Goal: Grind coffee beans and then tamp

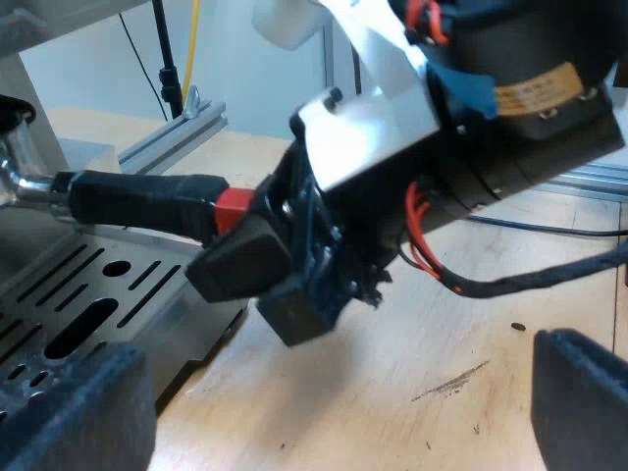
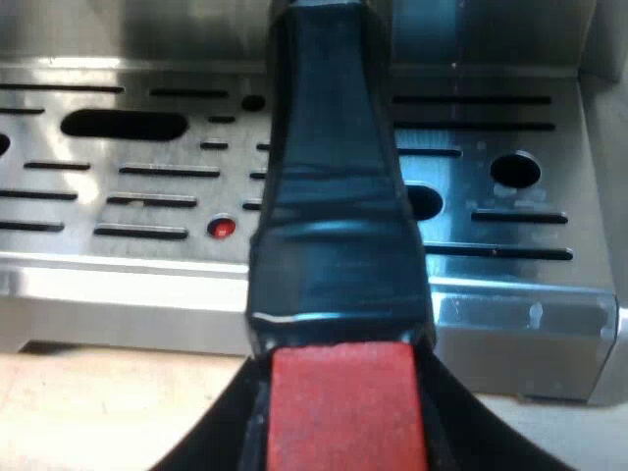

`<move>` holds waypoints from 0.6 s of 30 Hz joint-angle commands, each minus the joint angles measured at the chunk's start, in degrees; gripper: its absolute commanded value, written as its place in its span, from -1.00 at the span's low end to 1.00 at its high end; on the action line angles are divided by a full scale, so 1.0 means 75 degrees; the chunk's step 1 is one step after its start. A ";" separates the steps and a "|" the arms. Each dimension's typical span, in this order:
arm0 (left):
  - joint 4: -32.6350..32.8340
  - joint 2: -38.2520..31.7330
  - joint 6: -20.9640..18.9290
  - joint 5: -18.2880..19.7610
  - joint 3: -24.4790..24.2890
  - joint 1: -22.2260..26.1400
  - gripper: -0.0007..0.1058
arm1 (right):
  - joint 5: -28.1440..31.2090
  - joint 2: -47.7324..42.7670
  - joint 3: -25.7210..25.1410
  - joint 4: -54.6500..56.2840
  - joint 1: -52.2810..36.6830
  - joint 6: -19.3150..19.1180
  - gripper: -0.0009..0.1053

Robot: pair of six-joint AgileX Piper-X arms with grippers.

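right gripper (image 1: 263,257) pinches red end (image 1: 233,209) of the holder handle (image 1: 137,201), which points 12 o'clock from it | left gripper (image 1: 329,407) spread wide, empty | risk: crooked twist, grip slips off

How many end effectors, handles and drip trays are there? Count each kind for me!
2 end effectors: left end effector, right end effector
1 handle
1 drip tray
Total: 4
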 commanded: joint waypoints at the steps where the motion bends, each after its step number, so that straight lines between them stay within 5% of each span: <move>1: -0.0145 0.0008 -0.0042 0.0104 0.0026 -0.0045 0.49 | -0.0113 -0.0156 -0.0039 -0.0111 0.0130 -0.0172 -0.98; 18: -0.0130 0.0008 -0.0042 0.0104 0.0026 -0.0045 0.49 | 0.0411 -0.0253 -0.0015 0.0248 0.0707 0.0033 -0.98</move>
